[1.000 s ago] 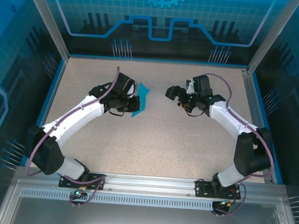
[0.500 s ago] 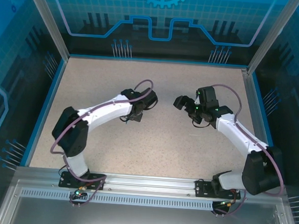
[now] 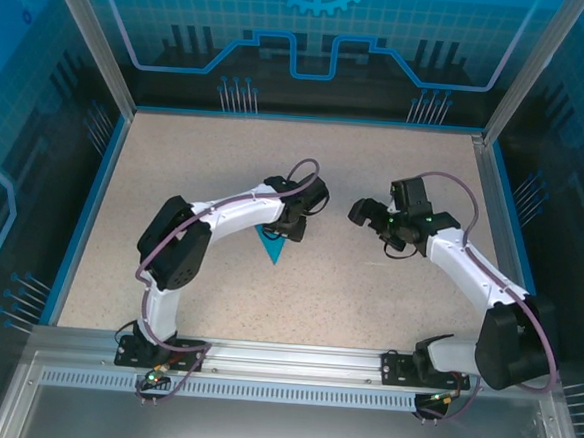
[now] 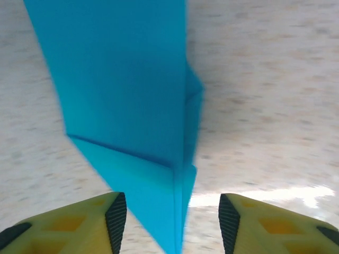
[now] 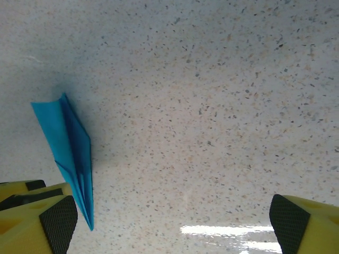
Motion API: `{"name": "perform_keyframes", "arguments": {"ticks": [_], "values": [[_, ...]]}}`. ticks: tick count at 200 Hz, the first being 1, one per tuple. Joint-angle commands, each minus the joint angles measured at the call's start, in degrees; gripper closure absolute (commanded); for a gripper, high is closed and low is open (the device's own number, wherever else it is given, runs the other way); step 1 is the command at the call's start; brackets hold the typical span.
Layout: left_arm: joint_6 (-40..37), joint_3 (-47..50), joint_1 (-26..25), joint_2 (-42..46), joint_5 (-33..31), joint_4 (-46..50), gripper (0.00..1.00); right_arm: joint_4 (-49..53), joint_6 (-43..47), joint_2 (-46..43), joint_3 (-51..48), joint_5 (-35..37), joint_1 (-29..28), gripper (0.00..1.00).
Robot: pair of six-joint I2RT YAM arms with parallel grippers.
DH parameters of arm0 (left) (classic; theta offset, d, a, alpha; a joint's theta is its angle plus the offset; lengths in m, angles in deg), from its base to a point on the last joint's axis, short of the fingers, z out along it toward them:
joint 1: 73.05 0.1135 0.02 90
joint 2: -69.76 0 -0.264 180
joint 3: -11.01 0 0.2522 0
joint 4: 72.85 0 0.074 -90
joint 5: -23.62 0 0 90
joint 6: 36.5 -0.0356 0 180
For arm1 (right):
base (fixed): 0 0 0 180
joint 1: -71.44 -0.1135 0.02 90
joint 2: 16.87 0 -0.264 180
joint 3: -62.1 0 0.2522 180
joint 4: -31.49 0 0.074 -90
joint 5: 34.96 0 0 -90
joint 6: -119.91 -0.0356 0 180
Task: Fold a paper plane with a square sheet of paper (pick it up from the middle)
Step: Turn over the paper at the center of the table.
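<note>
Plane [image 3: 271, 246] on the table [image 3: 396, 307], nose toward the near edge, both pincers open.

From above, the plane lies near the table's middle, its long axis running far to near with the sharp tip nearest the arm bases and leaning slightly right. Its wide tail is tucked under the left gripper [image 3: 284, 229]. In the left wrist view the plane [image 4: 127, 90] runs lengthwise between the fingers [image 4: 115, 214], centre crease in line with them and the tip reaching down between the two pads. The jaws stand well apart and clamp nothing. The right gripper [image 3: 361, 212] sits to the plane's right, apart from it. Its wrist view shows the plane [image 5: 71, 153] at left with its tip just beside the left finger [image 5: 59, 222], jaws spread wide and empty.
</note>
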Motion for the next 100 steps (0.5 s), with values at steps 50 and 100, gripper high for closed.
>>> {"name": "perform_keyframes", "arguments": {"ticks": [50,100], "values": [[2.45,13.5,12.33,15.05,23.59,-15.93,0.23,0.66,-0.18,12.12,10.34,10.6,-17.08,0.01],[10.85,31.59,24.44,24.11,26.82,-27.62,0.11,-6.61,-8.21,23.87,17.22,9.18,-28.32,0.13]]}}
